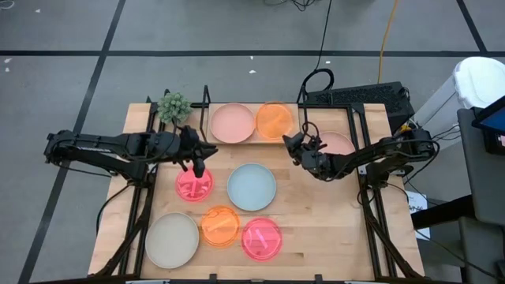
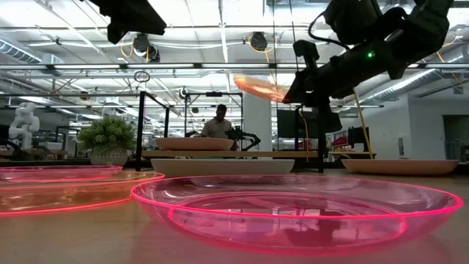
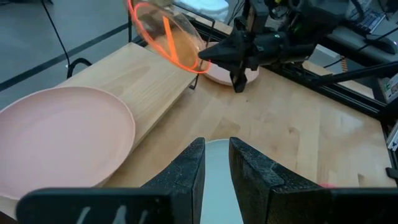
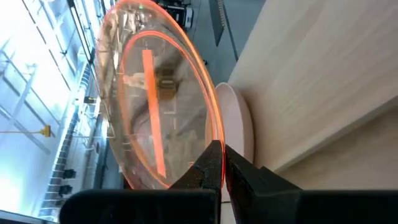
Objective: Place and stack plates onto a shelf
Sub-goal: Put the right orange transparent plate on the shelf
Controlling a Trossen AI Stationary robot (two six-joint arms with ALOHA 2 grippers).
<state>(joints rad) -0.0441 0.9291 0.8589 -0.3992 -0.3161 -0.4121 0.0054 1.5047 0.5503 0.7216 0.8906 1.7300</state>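
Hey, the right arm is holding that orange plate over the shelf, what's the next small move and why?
Probably lower it. The right gripper pinches the rim of the orange plate, which hangs tilted above the shelf beside the pale pink plate. Levelling and easing it down onto the bare board, then opening, seems the sensible step.

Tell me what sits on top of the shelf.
On the shelf: a pale pink plate. The right gripper holds an orange plate above the board. The board under them is hidden.

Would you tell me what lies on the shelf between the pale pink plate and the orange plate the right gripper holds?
Nothing: in the left wrist view, bare shelf board separates the pale pink plate from the orange plate held by the right gripper.
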